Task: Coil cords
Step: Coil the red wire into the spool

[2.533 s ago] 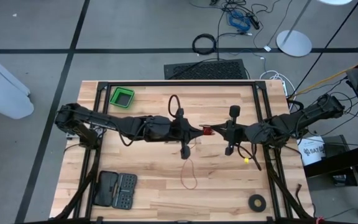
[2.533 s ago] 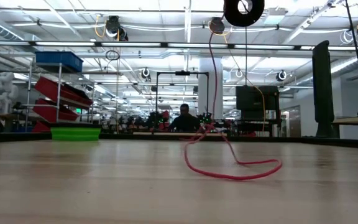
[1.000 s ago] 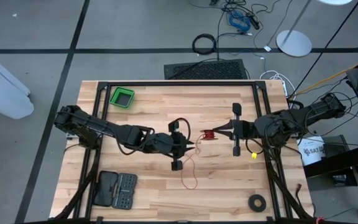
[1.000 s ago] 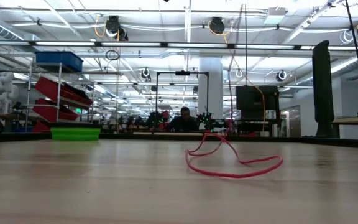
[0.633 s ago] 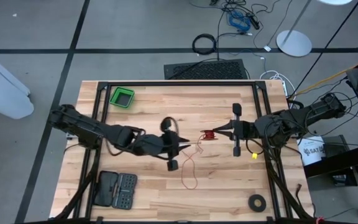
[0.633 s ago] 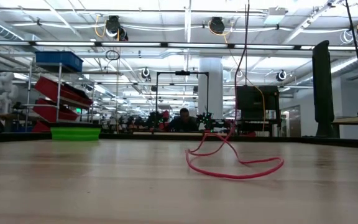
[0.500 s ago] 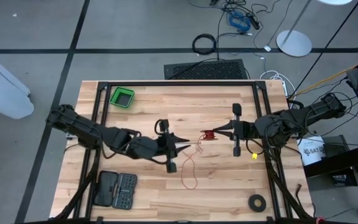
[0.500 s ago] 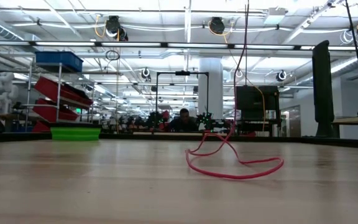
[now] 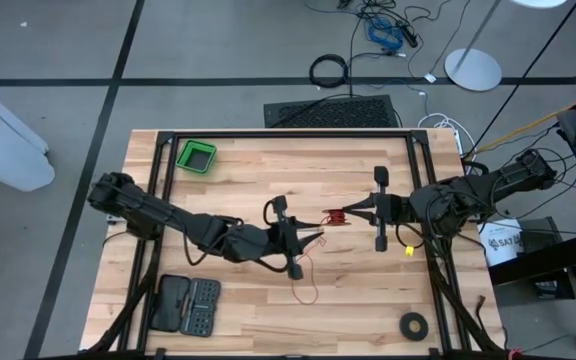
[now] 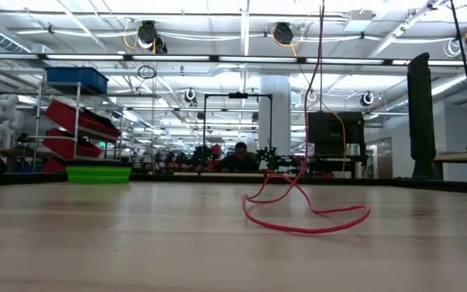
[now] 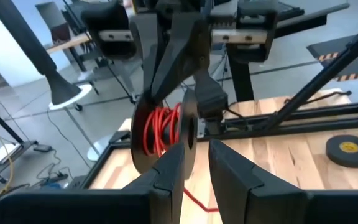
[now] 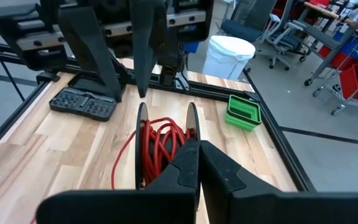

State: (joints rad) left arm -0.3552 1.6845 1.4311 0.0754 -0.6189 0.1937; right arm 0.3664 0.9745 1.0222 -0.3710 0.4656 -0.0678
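A red cord is partly wound on a black two-disc spool (image 9: 336,217) (image 12: 163,146) held above the table's middle. My right gripper (image 9: 353,213) (image 12: 197,152) is shut on the spool. My left gripper (image 9: 318,238) (image 11: 196,152) faces the spool (image 11: 160,130) from the table's left, its fingers a little apart. The loose cord drops from the spool, and its end lies in a slack loop (image 9: 306,285) (image 10: 306,219) on the wood. My left gripper has nothing between its two fingers, close to the spool. The fingers come level from the table's left. Below them the cord hangs down to the table. My right gripper pinches the rim of one black spool disc (image 12: 191,124) between its two fingers. It comes roughly level from the table's right. The spool is lifted clear of the table, its discs upright.
A green bin (image 9: 196,155) (image 10: 98,173) stands at the far left. A dark tool case (image 9: 188,303) lies at the near left, and a black tape ring (image 9: 414,324) at the near right. A black frame runs along the table's edges.
My left gripper drew back toward the table's left, then returned toward the spool, and its wrist turned on the way. The spool has risen a little and turned with my right gripper, and the cord's loop on the table has barely shifted.
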